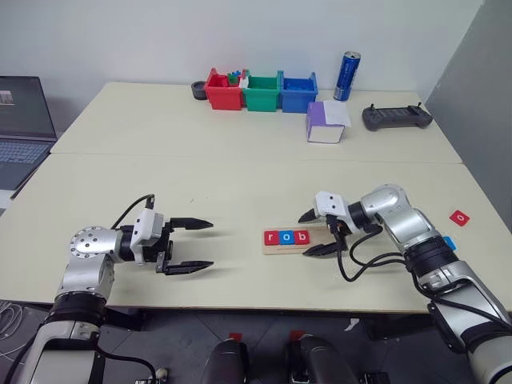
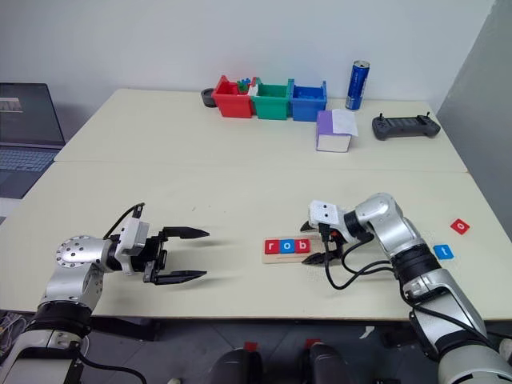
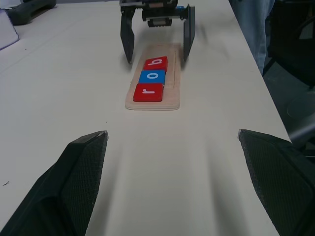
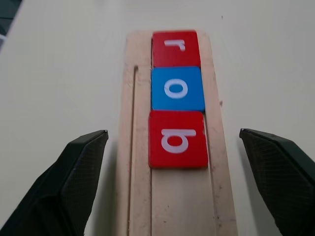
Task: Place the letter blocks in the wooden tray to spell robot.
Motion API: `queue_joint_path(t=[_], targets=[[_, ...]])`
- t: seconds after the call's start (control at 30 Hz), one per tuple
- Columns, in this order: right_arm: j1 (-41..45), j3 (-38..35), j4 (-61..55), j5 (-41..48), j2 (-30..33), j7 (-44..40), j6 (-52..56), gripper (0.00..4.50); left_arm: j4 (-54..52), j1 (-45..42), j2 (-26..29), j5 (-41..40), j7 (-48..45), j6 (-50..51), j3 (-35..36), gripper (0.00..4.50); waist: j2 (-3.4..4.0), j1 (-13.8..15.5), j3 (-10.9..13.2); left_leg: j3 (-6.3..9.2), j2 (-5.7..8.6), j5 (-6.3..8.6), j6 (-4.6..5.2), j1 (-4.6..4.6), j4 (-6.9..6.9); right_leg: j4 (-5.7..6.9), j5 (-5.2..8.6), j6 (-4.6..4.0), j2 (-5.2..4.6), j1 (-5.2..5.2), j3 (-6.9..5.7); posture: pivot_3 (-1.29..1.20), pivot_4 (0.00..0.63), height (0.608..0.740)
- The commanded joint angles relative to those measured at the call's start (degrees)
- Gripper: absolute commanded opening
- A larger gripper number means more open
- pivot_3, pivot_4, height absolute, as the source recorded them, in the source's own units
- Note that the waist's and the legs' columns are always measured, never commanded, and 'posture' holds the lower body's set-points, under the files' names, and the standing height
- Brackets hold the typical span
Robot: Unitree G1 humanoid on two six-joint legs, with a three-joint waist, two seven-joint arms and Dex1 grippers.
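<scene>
Between spread right claw (image 1: 318,233) fingers: wooden tray (image 4: 172,196), b block (image 4: 177,139).

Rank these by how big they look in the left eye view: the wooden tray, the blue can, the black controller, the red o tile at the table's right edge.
1. black controller
2. wooden tray, looking about as long as the controller, and it lies nearer the camera, so their order is unsure
3. blue can
4. red o tile, clearly smallest

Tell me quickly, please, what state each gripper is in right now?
Left gripper: open, holding nothing, above bare table.
Right gripper: open, holding nothing, its fingers straddling the wooden tray beside the red b block.
</scene>
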State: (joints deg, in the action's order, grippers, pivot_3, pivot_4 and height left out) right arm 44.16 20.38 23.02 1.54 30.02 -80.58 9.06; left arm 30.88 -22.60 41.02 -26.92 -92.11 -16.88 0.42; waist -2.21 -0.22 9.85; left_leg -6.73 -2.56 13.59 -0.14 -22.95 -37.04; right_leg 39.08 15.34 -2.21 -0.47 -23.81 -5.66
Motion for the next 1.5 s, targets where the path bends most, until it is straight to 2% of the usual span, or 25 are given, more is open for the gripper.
queue_joint_path(t=[0.03, 0.23, 0.33, 0.7, 1.17, 1.27, 1.4, 1.47, 1.5], targets=[[-0.8, -3.9, -8.3, 4.1, 3.1, -1.7, 3.6, 4.48, -1.5, -0.4, 0.0, -0.1, -0.4, -0.4, 1.4, 4.5, 0.01, 0.1, 0.0, 0.0, 0.0, 0.0, 0.0, 0.0, 0.0, 0.0, 0.0, 0.0, 0.0, 0.0, 0.0, 0.0, 0.15, 0.74], [-7.5, -5.4, -21.1, 9.3, 5.0, 0.3, 12.2, 4.48, -1.3, -0.3, 0.2, -0.1, -0.4, -0.5, 1.4, 4.5, 0.0, 0.1, 0.0, 0.02, 0.0, 0.01, 0.0, 0.0, 0.01, -0.03, 0.0, 0.0, -0.01, 0.01, -0.01, 0.0, 0.15, 0.74], [-9.9, -4.2, -22.3, 8.9, 4.0, 1.9, 13.1, 3.9, -1.1, -0.4, 0.0, -0.1, -0.4, -0.5, 1.1, 4.5, 0.0, 0.0, 0.0, 0.02, -0.01, 0.0, 0.0, 0.01, 0.01, -0.01, 0.0, 0.0, -0.01, 0.0, -0.01, 0.0, 0.15, 0.74], [-8.9, -1.1, -14.1, 5.3, 0.6, 6.4, 9.2, 0.03, -0.3, -1.1, 0.1, 0.1, -0.4, -0.7, 0.3, 4.5, 0.0, 0.1, 0.0, 0.0, 0.01, 0.0, 0.0, -0.02, 0.0, -0.03, 0.0, 0.01, -0.01, 0.0, -0.01, 0.0, 0.15, 0.74], [-7.4, -1.3, -8.0, 4.0, -1.0, 6.7, 7.0, 0.03, -0.6, 0.0, 1.2, 0.2, -0.4, -1.3, 0.5, 4.5, 0.0, 0.0, 0.0, 0.0, 0.0, 0.0, 0.0, -0.01, 0.0, -0.02, 0.0, 0.01, 0.0, 0.0, -0.02, 0.0, 0.15, 0.74], [-8.0, -2.1, -11.4, 6.2, 0.3, 4.3, 8.8, 0.03, -0.8, 0.1, 1.4, 0.0, -0.4, -1.2, 0.5, 4.5, 0.0, 0.0, 0.0, 0.01, 0.0, 0.0, 0.0, 0.0, 0.0, -0.01, 0.0, 0.01, 0.0, 0.0, -0.01, 0.0, 0.15, 0.74], [-9.1, -11.0, -24.0, 15.6, 6.3, 3.1, 18.8, 0.03, -1.1, -0.2, 1.6, -0.2, -0.4, -1.0, 0.6, 4.5, 0.05, 0.1, 0.0, 0.01, 0.0, 0.01, 0.0, -0.04, 0.01, -0.03, 0.0, 0.01, -0.01, -0.02, -0.01, 0.0, 0.15, 0.74], [-10.8, -17.8, -27.2, 20.5, 8.6, 6.5, 25.5, 0.03, -1.3, -0.1, 1.7, -0.3, -0.4, -0.9, 0.7, 4.5, 0.03, 0.2, 0.0, 0.02, 0.01, 0.01, 0.0, -0.05, 0.01, -0.05, 0.0, 0.0, -0.02, -0.02, -0.02, 0.0, 0.15, 0.74], [-12.5, -21.7, -27.7, 22.0, 10.0, 8.6, 27.7, 0.19, -1.4, -0.1, 1.7, -0.4, -0.4, -0.9, 0.7, 4.5, 0.0, 0.2, 0.0, 0.03, 0.01, 0.01, 0.0, -0.04, 0.01, -0.06, 0.0, 0.0, -0.03, 0.0, -0.03, 0.0, 0.15, 0.74]])
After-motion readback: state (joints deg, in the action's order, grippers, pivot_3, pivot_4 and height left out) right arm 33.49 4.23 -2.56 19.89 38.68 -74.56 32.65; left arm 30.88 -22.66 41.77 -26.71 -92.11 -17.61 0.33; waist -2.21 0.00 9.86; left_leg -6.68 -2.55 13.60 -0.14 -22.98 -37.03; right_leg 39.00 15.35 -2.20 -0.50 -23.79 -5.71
